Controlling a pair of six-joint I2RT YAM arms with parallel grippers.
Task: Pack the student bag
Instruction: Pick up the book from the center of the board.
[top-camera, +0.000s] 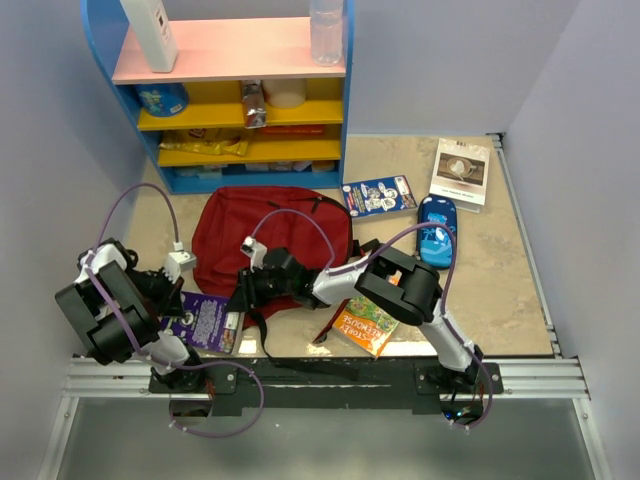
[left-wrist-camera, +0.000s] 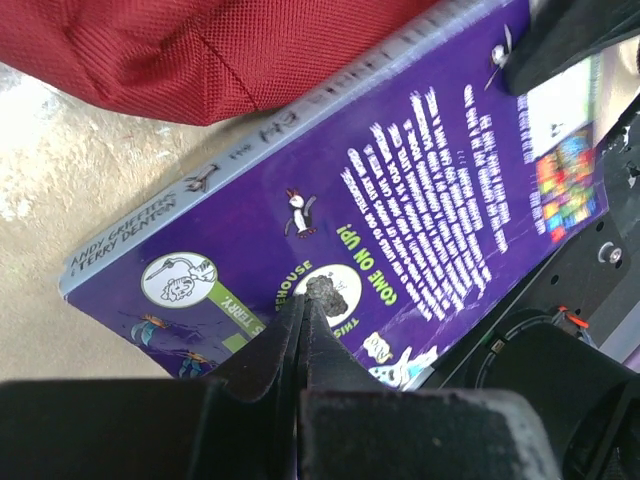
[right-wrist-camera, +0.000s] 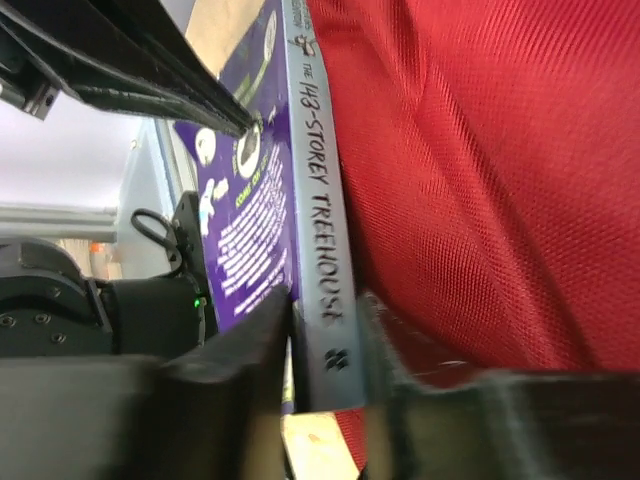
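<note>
Top external view: the student bag (top-camera: 268, 232) lies flat on the table (top-camera: 500, 290), left of the middle. Its far edge is close to the foot of the blue shelf (top-camera: 343, 100). A purple book (top-camera: 205, 322) lies by its near left corner, close to the table's near edge. The left gripper (top-camera: 186, 300) comes at the purple book from the left and the right gripper (top-camera: 240, 303) from the right. To the right of the student bag are a blue book (top-camera: 380, 195), a white book (top-camera: 460, 172), a blue pencil case (top-camera: 437, 230) and an orange book (top-camera: 367, 325). Bare table runs along the right rail.

Left wrist view: the left gripper's fingers (left-wrist-camera: 290, 335) are pressed together with nothing between them, and their tip is at the purple book's cover. The book's grey spine runs along the red cloth of the student bag, touching it at the upper end, with a wedge of bare table between them lower down. One dark finger of the right gripper sits on the purple book's far end.

Right wrist view: the right gripper's fingers (right-wrist-camera: 240, 350) clamp the end of the purple book's spine, one on the cover side, the other squeezed between the spine and the student bag. The red cloth fills the right side, leaving no gap there.
</note>
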